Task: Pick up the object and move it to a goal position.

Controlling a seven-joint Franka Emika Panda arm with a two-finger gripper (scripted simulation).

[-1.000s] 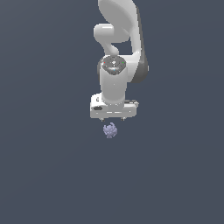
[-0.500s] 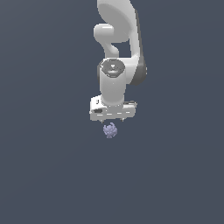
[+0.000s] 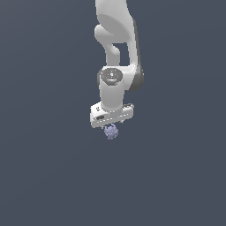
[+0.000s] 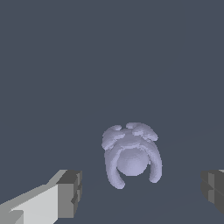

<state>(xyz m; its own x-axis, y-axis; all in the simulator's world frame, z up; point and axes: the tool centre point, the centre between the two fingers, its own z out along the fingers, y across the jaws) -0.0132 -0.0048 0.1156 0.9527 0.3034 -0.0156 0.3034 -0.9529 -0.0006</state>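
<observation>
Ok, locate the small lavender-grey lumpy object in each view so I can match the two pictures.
Exterior view: the object shows just below the white gripper, near the picture's centre.
Wrist view: the object fills the middle, lying between the two grey finger pads, touching neither.
Shared landmark: the gripper itself, directly over the object in both.

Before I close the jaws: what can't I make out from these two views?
- Exterior view: the gripper jaws are mostly hidden behind the hand body; only the fingertips and the lavender-grey object peek out below.
- Wrist view: both fingers are cut off by the picture edges; the object sits between them, apart from both.
- Goal position: no marker shows in either view.
</observation>
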